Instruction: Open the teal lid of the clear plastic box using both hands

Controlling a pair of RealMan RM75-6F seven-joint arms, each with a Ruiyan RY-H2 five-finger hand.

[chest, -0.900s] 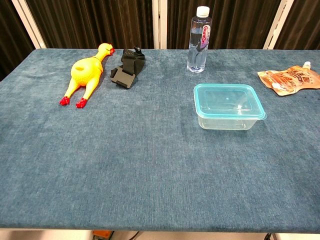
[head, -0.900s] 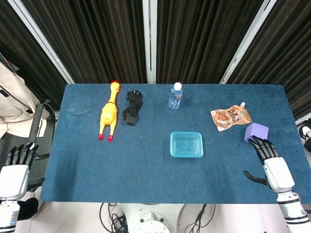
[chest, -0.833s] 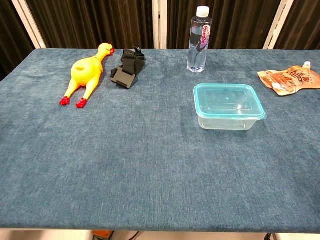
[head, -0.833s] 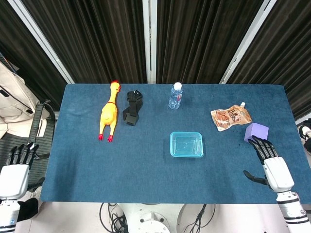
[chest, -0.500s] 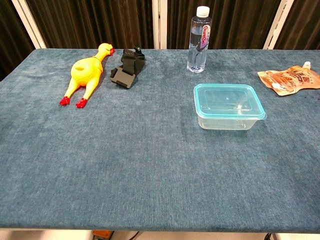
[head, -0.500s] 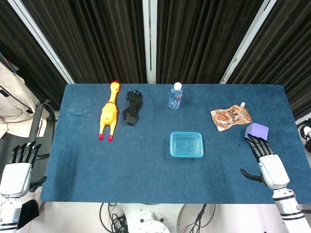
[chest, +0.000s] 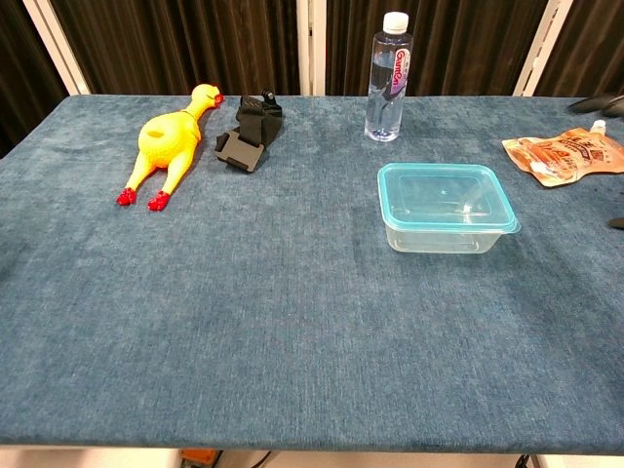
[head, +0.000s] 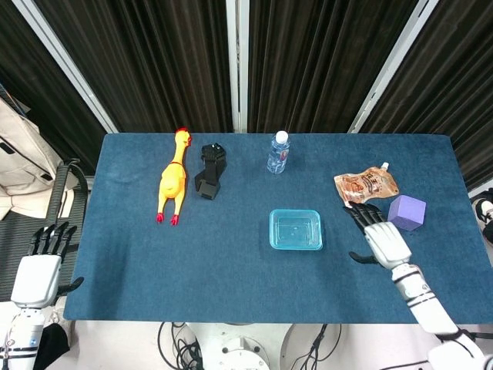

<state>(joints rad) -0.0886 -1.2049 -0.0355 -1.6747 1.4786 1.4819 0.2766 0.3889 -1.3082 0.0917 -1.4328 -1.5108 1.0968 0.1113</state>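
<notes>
Head view: your right hand (head: 380, 233) is hovering spread and empty beside the lidded box (head: 295, 230); left hand (head: 38, 271) is hanging empty off the tabletop (head: 231, 270).

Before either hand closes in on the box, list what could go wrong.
1. The right hand, open, hovers near the snack pouch and purple block; a sweep toward the clear plastic box might nudge either.
2. The box looks light and empty, so prying the teal lid one-handed may slide or tip it.
3. The left hand sits off the table edge, far from the box.
</notes>
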